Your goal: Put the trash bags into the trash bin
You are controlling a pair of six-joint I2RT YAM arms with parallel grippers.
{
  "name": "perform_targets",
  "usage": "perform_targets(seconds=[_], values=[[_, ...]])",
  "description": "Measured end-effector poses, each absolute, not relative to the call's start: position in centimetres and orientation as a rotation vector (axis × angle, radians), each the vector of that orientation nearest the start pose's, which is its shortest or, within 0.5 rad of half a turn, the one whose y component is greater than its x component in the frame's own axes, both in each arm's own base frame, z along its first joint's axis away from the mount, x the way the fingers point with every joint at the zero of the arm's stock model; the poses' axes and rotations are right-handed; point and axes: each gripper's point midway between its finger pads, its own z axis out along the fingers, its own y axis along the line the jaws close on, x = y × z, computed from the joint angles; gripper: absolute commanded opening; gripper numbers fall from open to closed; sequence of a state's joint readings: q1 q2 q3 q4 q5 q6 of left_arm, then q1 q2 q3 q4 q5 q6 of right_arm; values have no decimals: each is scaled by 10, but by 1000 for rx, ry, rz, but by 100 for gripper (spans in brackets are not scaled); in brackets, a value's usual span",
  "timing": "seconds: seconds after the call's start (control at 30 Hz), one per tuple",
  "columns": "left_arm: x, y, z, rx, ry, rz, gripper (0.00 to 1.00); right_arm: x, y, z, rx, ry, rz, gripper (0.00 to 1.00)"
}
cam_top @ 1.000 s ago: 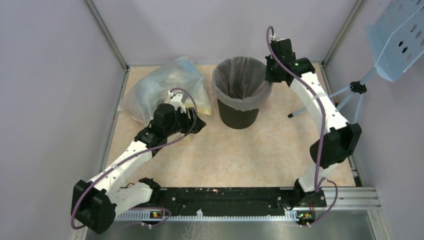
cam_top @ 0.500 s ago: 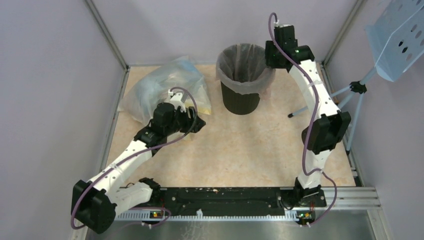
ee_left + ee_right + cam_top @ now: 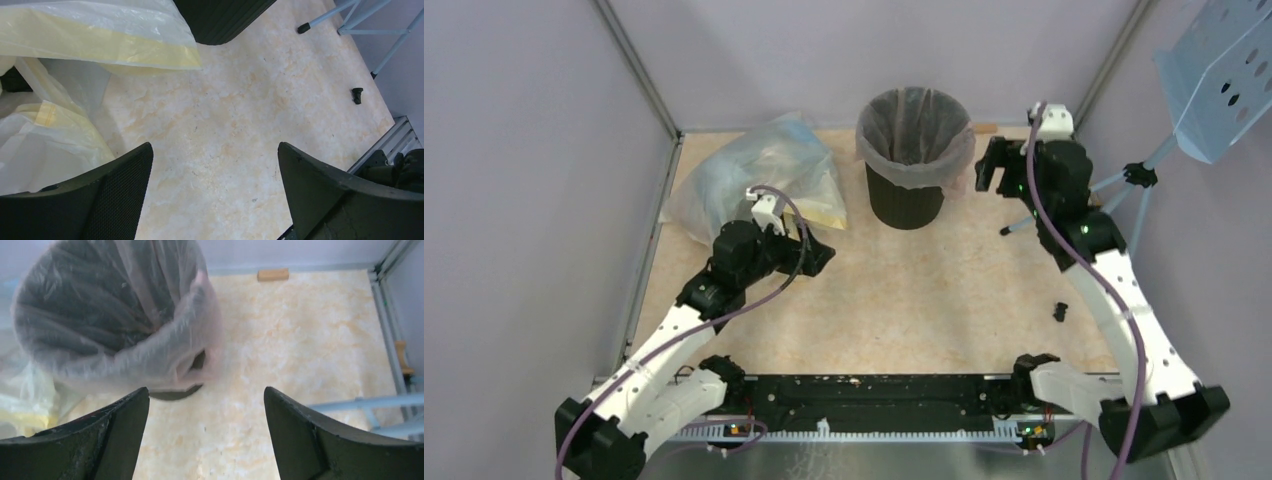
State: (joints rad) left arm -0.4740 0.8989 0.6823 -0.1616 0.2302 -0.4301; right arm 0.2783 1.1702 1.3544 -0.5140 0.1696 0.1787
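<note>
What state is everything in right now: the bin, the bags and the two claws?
trash bin: upright, lined with a bag.
pink trash bag: opened out inside the bin, edge folded over the rim.
heap of clear bags: lying crumpled on the table, outside the bin.
left gripper: open, empty.
right gripper: open, empty, beside the bin.

My pale marbled table [image 3: 904,300] carries the trash bin [image 3: 906,205] upright at the back and a heap of clear plastic bags [image 3: 754,175] left of it. A tripod foot [image 3: 1005,231] rests to the bin's right, with a tan block [image 3: 273,274] by the back edge. Near the right edge lies a small black piece [image 3: 1060,311], perhaps a loose part.
</note>
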Motion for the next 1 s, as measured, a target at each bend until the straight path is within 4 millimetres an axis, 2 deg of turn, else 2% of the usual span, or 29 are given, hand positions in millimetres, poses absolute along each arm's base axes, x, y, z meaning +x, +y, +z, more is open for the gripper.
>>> perform_targets(seconds=[0.1, 0.23, 0.33, 0.4, 0.47, 0.53, 0.63, 0.83, 0.93, 1.0], values=[[250, -188, 209, 204, 1960, -794, 99, 335, 76, 316, 25, 1845, 187, 84], [247, -173, 212, 182, 1884, -732, 99, 316, 76, 249, 21, 1860, 219, 85], [247, -160, 202, 163, 1856, -666, 99, 298, 72, 189, 15, 1891, 220, 84], [248, -152, 193, 141, 1853, -620, 99, 287, 69, 162, 21, 1875, 224, 84], [250, -144, 185, 122, 1844, -580, 99, 281, 66, 145, 25, 1844, 226, 84], [252, -140, 180, 108, 1835, -553, 99, 281, 64, 136, 27, 1814, 219, 85], [254, -135, 173, 91, 1826, -528, 99, 285, 62, 134, 8, 1774, 191, 86], [253, -130, 169, 72, 1802, -515, 99, 302, 48, 147, -16, 1651, 69, 87], [252, -127, 172, 68, 1785, -504, 99, 313, 33, 138, -2, 1653, -22, 87], [252, -124, 175, 68, 1767, -489, 99, 320, 22, 124, 17, 1676, -76, 85]])
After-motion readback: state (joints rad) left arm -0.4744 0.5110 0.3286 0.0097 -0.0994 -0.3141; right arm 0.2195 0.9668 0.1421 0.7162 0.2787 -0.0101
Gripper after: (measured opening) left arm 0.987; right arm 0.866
